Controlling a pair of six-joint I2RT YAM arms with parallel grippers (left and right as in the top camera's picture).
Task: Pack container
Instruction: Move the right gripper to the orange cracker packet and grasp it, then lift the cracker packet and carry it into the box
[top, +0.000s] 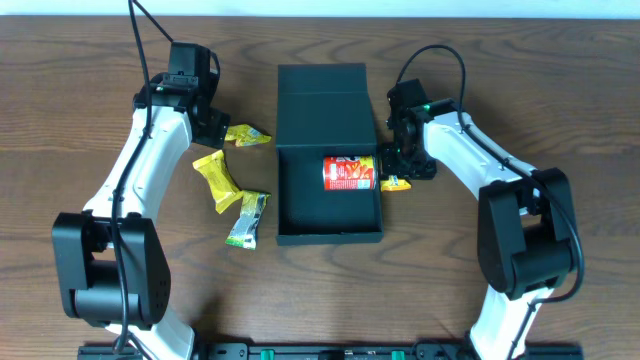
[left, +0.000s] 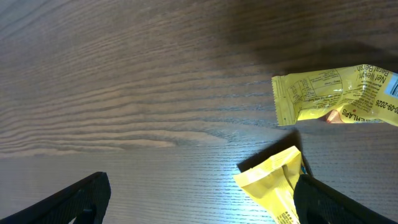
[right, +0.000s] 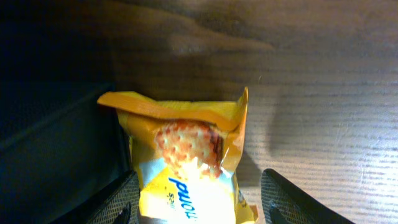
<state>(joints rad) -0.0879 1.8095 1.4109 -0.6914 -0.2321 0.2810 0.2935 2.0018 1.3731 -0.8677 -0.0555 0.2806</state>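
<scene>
Container (top: 330, 238) sits centre frame, red can (top: 348, 172) inside. Left gripper (left: 202, 183) gapes wide; right gripper (right: 200, 186), jaws apart, straddles an orange packet (right: 186, 143) just beside the box's right wall. Next, probably: pinch it, lift it in

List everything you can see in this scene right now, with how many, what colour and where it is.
container: one, dark teal-green, table centre, lid open
chip can: one, red, on its side inside the container, by its right wall
cracker packet: one, orange-yellow, on the table against the container's right outer wall
small snack packet: one, yellow, left of the lid
long snack packet: one, yellow, left of the container
snack bar wrapper: one, yellow-green and silver, left of the container's near corner
table: one, brown wood
left gripper: one, black, open, by the small snack packet
right gripper: one, black, open, straddling the cracker packet
</scene>
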